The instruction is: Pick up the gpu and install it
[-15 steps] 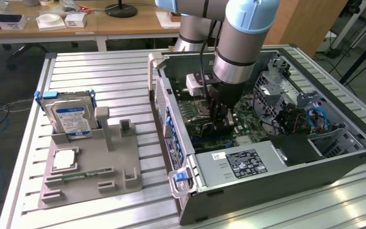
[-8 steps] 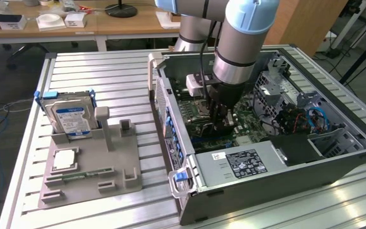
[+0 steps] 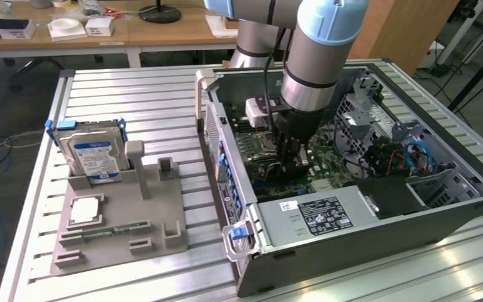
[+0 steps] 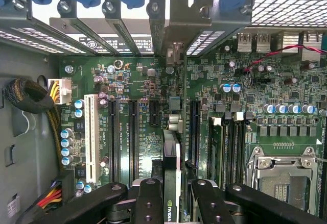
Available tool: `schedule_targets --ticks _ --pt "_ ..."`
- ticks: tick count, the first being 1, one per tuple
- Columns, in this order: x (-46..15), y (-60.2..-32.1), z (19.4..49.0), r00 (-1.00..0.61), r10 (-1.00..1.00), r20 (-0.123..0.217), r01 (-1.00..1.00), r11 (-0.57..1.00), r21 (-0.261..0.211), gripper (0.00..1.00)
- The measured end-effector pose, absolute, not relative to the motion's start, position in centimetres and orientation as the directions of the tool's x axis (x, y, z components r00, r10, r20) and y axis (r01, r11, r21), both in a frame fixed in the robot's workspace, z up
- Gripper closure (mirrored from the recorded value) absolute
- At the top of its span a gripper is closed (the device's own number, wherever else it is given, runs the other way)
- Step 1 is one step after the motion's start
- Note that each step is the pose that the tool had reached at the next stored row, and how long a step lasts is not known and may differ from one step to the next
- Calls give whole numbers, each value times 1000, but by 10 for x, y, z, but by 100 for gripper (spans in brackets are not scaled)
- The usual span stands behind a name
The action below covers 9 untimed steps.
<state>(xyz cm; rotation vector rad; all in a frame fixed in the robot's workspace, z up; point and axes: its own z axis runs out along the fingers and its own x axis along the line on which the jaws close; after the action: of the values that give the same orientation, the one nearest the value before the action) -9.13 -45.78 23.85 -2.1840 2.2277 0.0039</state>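
Exterior view's left: one grey holder (image 3: 116,233) on the slatted metal table (image 3: 141,100) keeps one blue-labelled hard drive (image 3: 93,157). At the right, one open computer case (image 3: 443,217) has the tool (image 3: 292,165) inside, pinching the gpu (image 4: 172,183) on edge over the motherboard (image 4: 143,106) slots.

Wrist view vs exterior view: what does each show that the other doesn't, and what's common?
Wrist only: the gripper shut on the gpu, held edge-on over the expansion slots, its bracket up among the rear slot covers; also the white slot.

Exterior only: the arm, the grey parts tray holding the hard drive and memory stick, and the power supply.

Both: the motherboard and empty CPU socket inside the open PC case.
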Motion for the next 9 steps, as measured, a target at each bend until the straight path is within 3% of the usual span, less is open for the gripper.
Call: schedule_targets --ticks 9 --pt "-91 -458 238 -20 -1000 -18 -1000 20 -14 74"
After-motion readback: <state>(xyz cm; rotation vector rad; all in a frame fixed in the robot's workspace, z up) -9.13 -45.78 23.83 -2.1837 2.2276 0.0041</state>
